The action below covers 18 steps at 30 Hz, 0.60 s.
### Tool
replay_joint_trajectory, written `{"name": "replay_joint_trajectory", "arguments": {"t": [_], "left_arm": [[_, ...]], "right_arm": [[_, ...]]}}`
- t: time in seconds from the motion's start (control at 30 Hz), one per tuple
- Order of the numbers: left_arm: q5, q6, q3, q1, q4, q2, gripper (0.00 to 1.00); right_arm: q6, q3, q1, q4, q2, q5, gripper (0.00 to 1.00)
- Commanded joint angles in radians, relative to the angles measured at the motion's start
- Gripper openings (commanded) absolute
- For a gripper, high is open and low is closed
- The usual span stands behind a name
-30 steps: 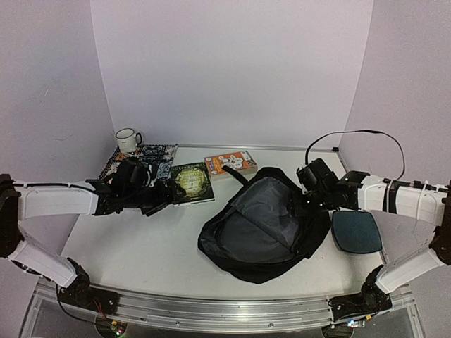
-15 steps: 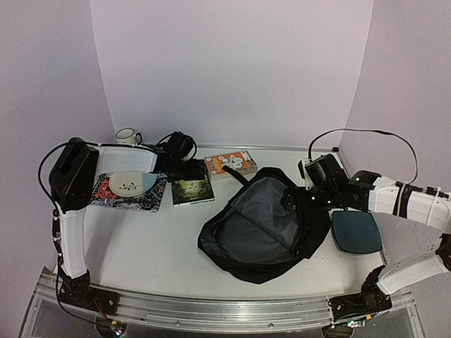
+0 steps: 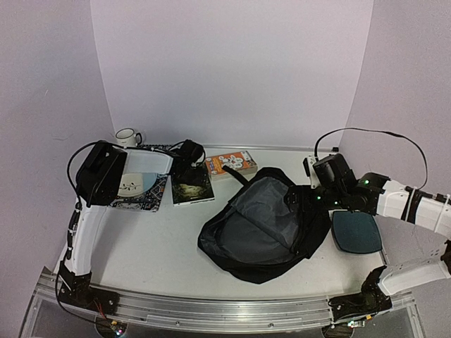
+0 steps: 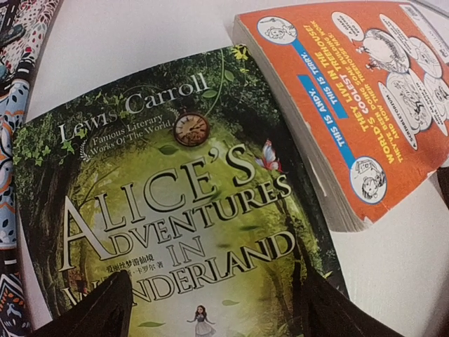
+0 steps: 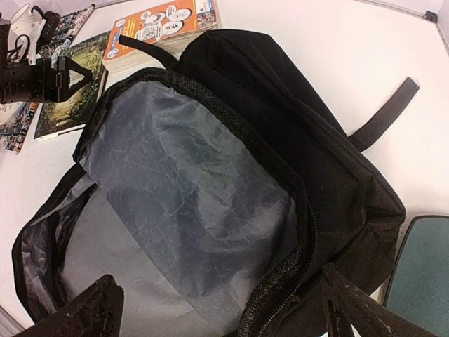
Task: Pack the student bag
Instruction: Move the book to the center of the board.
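The student bag (image 3: pixel 262 227) lies in the middle of the table, a big black backpack with its mouth wide and the grey lining (image 5: pixel 189 182) showing. My right gripper (image 3: pixel 301 201) (image 5: pixel 217 298) hangs open over the bag's right rim and zipper, holding nothing. A green "Alice's Adventures in Wonderland" book (image 3: pixel 192 186) (image 4: pixel 175 232) lies flat to the left of the bag. My left gripper (image 3: pixel 190 167) (image 4: pixel 214 302) hovers open right above its cover, one finger towards each side of the book. An orange paperback (image 3: pixel 230 163) (image 4: pixel 351 91) lies beside the green book.
A patterned notebook (image 3: pixel 141 197) lies under the left arm, with a white mug (image 3: pixel 127 136) behind it. A flat dark-teal pad (image 3: pixel 356 231) (image 5: pixel 424 274) lies right of the bag. A black bag strap (image 5: pixel 382 116) trails over the table.
The left arm rose and swung from the patterned notebook to above the green book. The right gripper opened wider and drew slightly right along the bag's rim.
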<state>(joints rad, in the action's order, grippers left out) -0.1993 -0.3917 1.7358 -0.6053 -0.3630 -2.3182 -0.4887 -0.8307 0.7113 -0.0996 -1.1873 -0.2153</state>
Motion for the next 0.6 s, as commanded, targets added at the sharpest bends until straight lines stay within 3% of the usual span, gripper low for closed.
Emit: {"name": "replay_joint_trajectory", "arguments": {"t": [0.0, 0.37, 0.57], "left_arm": [[0.117, -0.049, -0.195, -0.034, -0.109, -0.044, 0.82], [0.162, -0.155, -0.673, -0.247, -0.069, 0.096, 0.76], [0.151, -0.232, -0.890, -0.274, -0.033, 0.258, 0.74]], "right_arm": [[0.021, -0.005, 0.000, 0.011, 0.020, 0.013, 0.98], [0.033, -0.031, 0.001, 0.029, -0.002, 0.054, 0.98], [0.043, -0.036, 0.008, 0.042, -0.005, 0.099, 0.98]]}}
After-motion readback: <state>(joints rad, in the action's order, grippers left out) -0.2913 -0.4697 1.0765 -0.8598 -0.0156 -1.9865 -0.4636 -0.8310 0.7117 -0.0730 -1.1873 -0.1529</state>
